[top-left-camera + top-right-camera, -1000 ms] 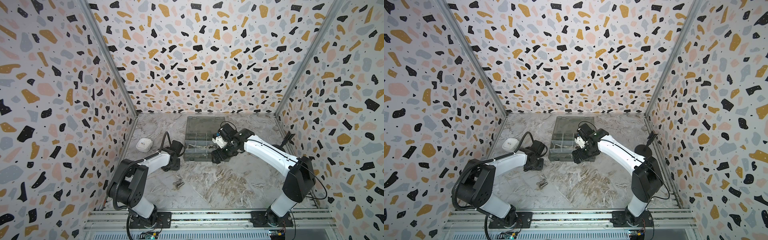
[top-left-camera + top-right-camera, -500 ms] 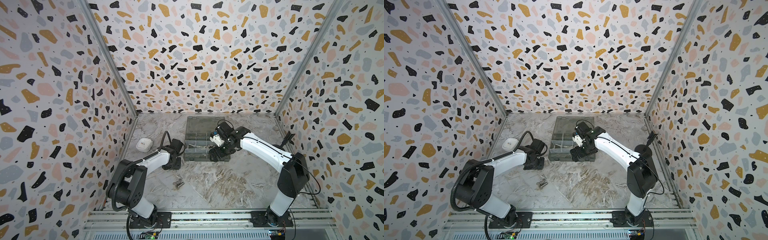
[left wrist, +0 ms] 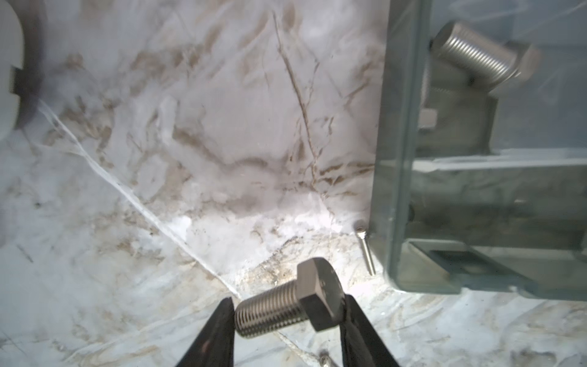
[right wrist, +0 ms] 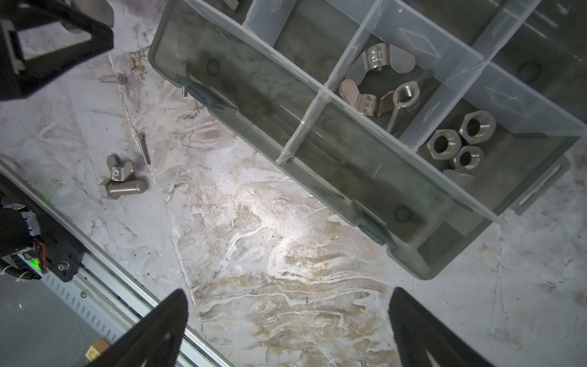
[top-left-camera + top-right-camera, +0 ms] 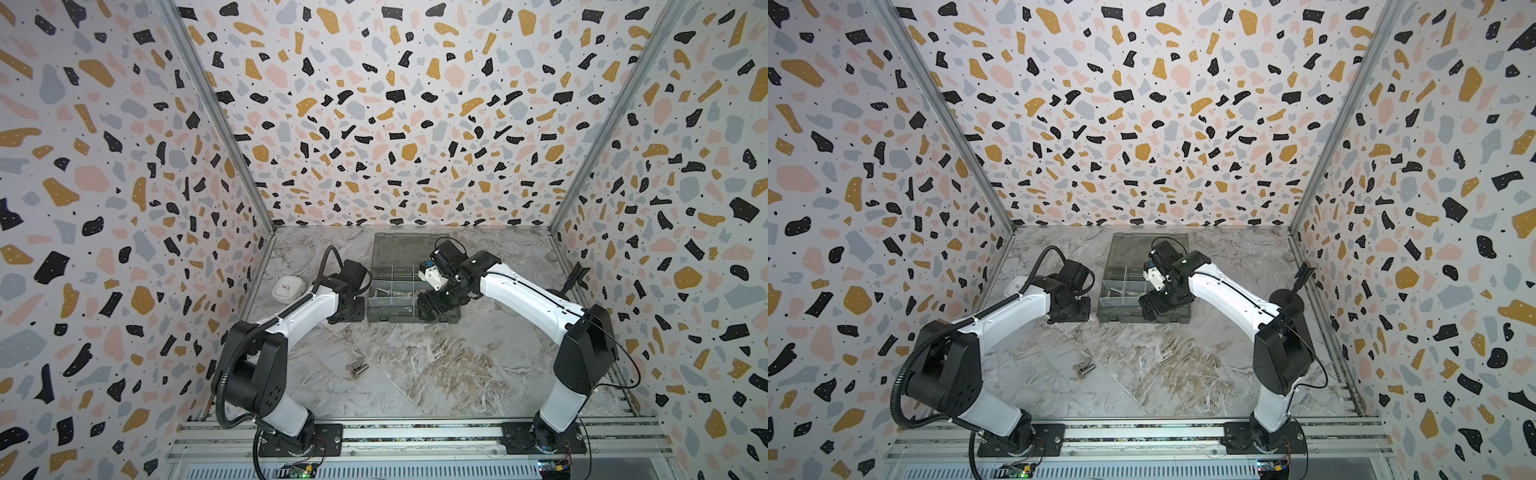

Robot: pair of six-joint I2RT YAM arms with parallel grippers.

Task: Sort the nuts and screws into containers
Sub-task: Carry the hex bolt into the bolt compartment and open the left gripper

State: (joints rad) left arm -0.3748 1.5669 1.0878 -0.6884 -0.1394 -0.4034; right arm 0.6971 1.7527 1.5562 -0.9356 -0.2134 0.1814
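Note:
A silver hex-headed screw (image 3: 270, 309) lies crosswise between the black fingers of my left gripper (image 3: 289, 300), which is shut on it just above the marble floor. This gripper (image 5: 351, 309) sits beside the left wall of the grey organiser box (image 5: 392, 249). My right gripper (image 4: 289, 294) is open and empty, hovering at the box's front edge (image 5: 432, 305). Among the containers (image 4: 254, 105), one holds wing nuts (image 4: 378, 79) and another holds hex nuts (image 4: 460, 139). A screw (image 3: 473, 60) lies in a left compartment. Loose on the floor are a screw (image 4: 125, 189) and a wing nut (image 4: 117, 165).
A white rounded case (image 5: 289, 288) stands left of the left arm. Thin pins lie on the floor, one against the box's corner (image 3: 365, 251), one near the loose pair (image 4: 143, 149). The box's open lid lies flat toward the back wall. Patterned walls close in three sides.
My right gripper has slid a little to the left along the box's front, staying open. The left arm has moved toward the back with the screw.

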